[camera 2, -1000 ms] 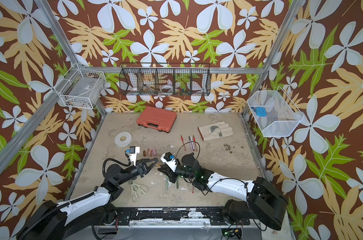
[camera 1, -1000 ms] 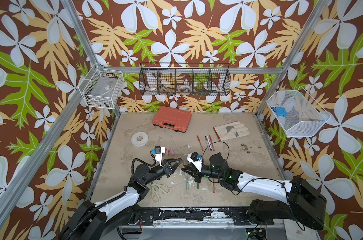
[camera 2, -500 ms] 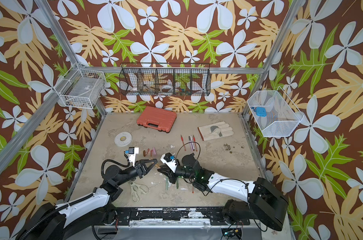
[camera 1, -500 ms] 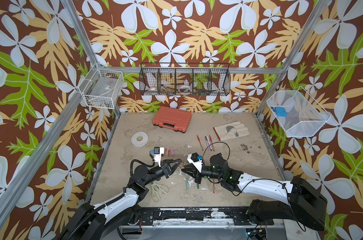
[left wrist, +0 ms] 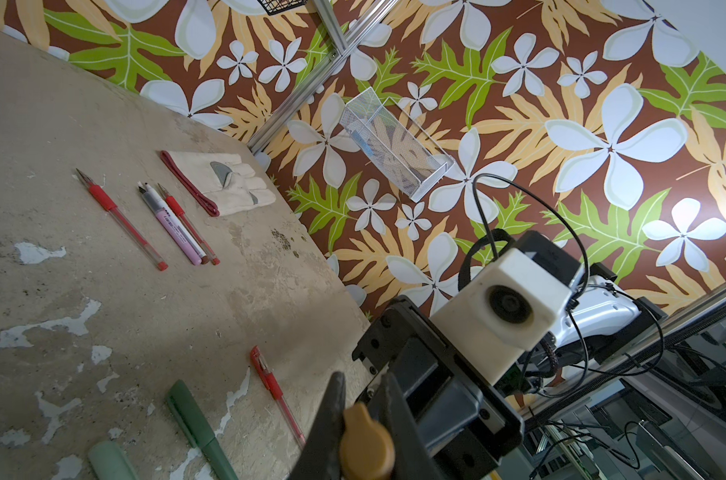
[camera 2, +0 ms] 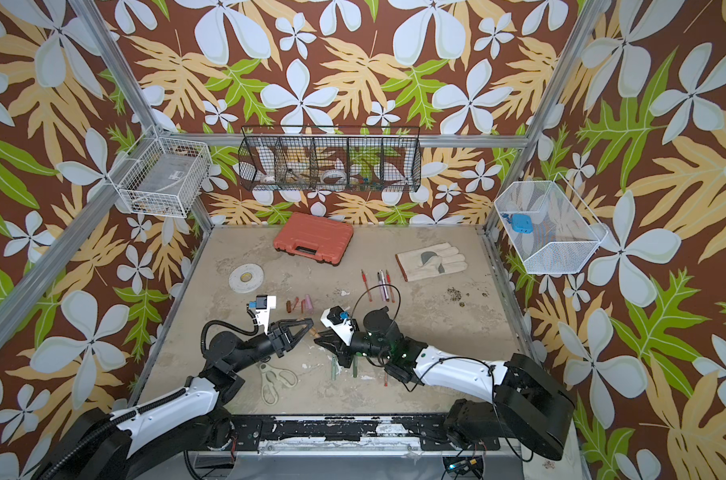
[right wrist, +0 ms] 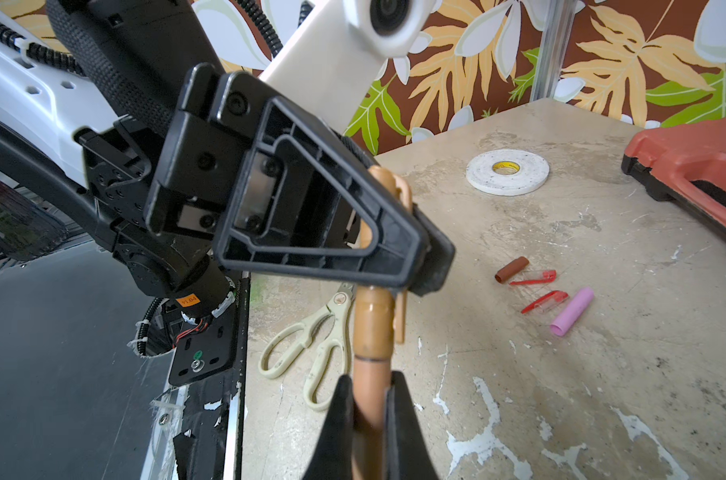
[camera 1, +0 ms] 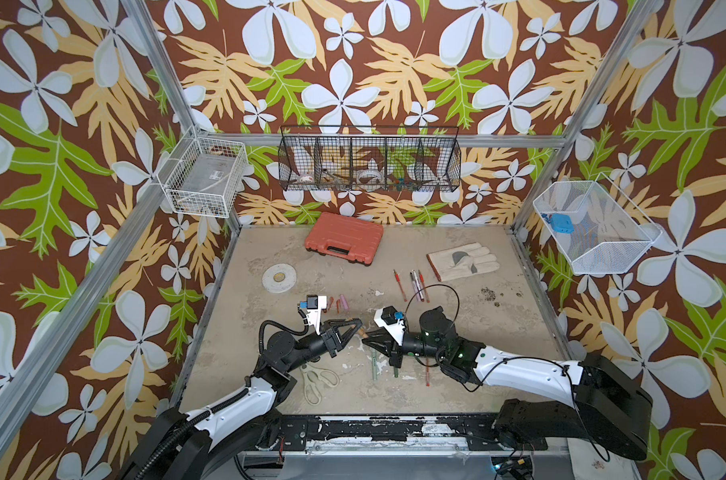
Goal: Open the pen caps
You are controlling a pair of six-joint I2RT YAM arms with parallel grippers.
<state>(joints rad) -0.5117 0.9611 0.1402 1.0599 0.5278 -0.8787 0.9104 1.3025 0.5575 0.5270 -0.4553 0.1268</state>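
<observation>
- Left gripper (left wrist: 361, 415) clenched on gold pen cap (left wrist: 365, 440); right gripper (right wrist: 369, 399) clenched on the barrel (right wrist: 369, 374).
- Pen bridges both, above the table (camera 1: 498, 324) at front-centre.
- Long axis runs gripper to gripper; cap looks seated, so pull apart along it.

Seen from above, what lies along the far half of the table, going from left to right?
tape roll → red case → pens → glove
</observation>
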